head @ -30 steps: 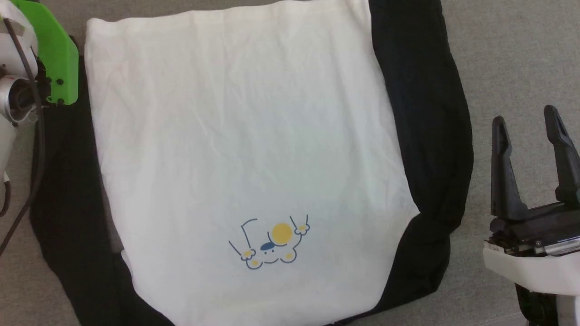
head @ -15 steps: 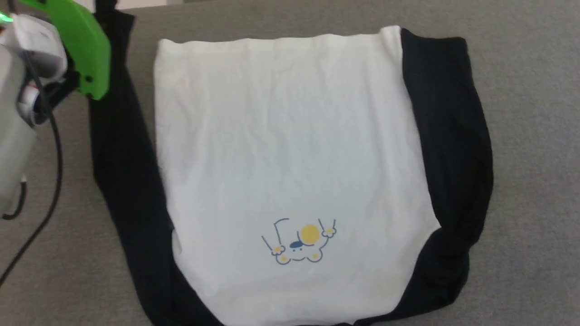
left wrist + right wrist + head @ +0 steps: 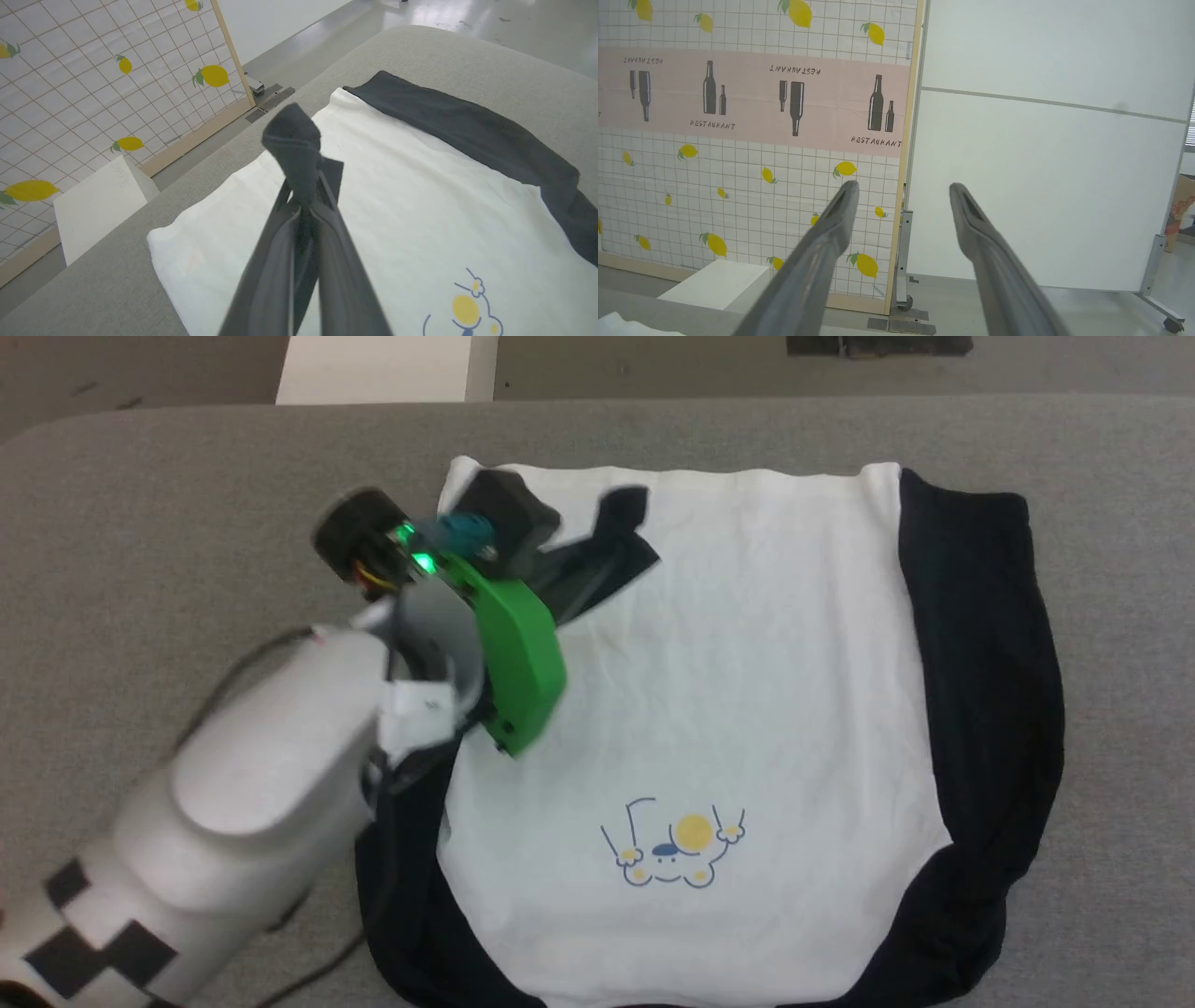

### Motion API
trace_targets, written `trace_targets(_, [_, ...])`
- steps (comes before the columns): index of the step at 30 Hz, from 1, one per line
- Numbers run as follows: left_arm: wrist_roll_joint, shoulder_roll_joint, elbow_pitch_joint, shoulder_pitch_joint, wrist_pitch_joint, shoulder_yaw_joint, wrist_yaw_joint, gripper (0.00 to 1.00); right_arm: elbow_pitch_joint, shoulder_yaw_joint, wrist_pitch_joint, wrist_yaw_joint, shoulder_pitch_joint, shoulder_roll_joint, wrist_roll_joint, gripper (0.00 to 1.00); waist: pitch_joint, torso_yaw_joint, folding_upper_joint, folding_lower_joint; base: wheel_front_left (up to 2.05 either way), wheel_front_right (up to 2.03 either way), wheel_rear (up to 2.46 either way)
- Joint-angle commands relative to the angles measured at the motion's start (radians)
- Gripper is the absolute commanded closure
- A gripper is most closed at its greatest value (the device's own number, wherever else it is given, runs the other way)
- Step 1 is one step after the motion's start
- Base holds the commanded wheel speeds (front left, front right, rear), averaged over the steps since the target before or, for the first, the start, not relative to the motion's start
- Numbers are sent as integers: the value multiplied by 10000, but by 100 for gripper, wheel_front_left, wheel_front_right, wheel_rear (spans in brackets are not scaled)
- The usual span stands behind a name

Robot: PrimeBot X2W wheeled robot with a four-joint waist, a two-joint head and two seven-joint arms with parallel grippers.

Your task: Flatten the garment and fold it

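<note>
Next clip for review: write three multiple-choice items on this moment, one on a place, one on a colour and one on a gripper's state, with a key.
1. The left gripper hangs over which part of the garment? A) far left B) near right C) middle
2. The cloth it pinches is: A) white B) black C) yellow
3. The right gripper is: A) shut on cloth B) shut, empty C) open, empty

Key:
1 A: the head view shows it by the far left corner.
2 B: a black sleeve end rises from its shut fingers.
3 C: its fingers stand apart with nothing between them.
</note>
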Motion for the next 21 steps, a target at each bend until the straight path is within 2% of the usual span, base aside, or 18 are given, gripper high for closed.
trace_targets(1, [110,-241,142,327,-171,-151,50,100,-111,120,-73,-15,380,243,52,0,-445,-212,-1,0,0,0,0])
trace_targets(11, [201,-2596,1982,1521,-841,-1735,-206,100,-344,609,-303,-15,1634,1094,-9,0,-560,-1098,-1,0,0,0,0])
trace_targets(17, [212,-3999,4257,2164,-1430,-2416,-314,100,-402,634,-355,-15,1950,1427,-126,0,-409,-1369,-1,0,0,0,0])
trace_targets(21, [133,-4449,5794,2481,-1564,-2787,-454,100,-279,717,-407,-15,1959,1467,-175,0,-373,-1452,-1,0,0,0,0])
